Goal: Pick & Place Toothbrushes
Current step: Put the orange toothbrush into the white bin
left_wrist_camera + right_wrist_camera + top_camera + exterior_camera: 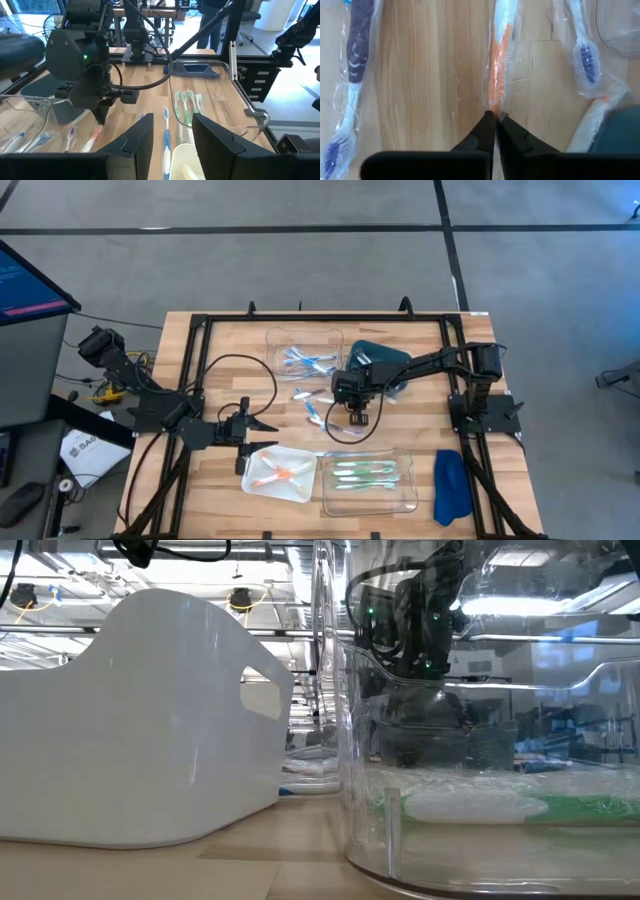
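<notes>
Several wrapped toothbrushes lie on the wooden table between the trays. An orange-and-white toothbrush (498,55) lies flat, and my right gripper (494,117) points down at its near end, shut on it. A purple toothbrush (355,55) and a blue-bristled one (584,57) lie on either side of it. My left gripper (172,145) waits open near the table's left side, high above the table. Green toothbrushes (362,473) lie in the near clear tray, orange ones (276,474) in the white tray. My right gripper pinches the end of the orange toothbrush's handle and its clear wrapper (493,107) between its two fingertips (485,125). The fingers come from above, pointing steeply down. The toothbrush lies flat on the table, stretching away from the fingers.
A clear tray (287,340) with blue toothbrushes stands at the far middle, beside a dark teal thing (375,352). The white tray (252,480) and the near clear tray (405,498) sit along the near edge, a blue cloth (452,485) to their right. A black frame rings the table.
</notes>
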Robot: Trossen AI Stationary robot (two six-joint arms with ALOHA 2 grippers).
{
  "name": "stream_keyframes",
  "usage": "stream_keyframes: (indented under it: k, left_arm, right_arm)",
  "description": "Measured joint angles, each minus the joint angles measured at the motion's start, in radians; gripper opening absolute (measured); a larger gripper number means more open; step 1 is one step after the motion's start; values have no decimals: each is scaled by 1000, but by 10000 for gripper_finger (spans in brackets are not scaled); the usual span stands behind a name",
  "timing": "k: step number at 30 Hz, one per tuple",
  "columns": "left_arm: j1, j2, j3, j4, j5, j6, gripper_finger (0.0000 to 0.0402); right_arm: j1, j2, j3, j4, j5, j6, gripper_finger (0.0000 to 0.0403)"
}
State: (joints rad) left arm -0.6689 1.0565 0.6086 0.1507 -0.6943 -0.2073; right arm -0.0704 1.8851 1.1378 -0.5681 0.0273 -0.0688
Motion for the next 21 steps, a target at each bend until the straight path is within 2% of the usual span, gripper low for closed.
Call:
stream_keyframes:
  k: [7, 15, 21]
  left_arm:
    - [0, 0, 0, -1, 2, 0, 131]
    - [0, 0, 0, -1, 2, 0, 131]
    - [0, 0, 0, -1, 1, 0, 131]
  right_arm:
    - [38, 0, 0, -1, 9, 2, 1]
    - [85, -6, 3, -16, 80, -1, 0]
    - [99, -6, 67, -70, 107, -18, 0]
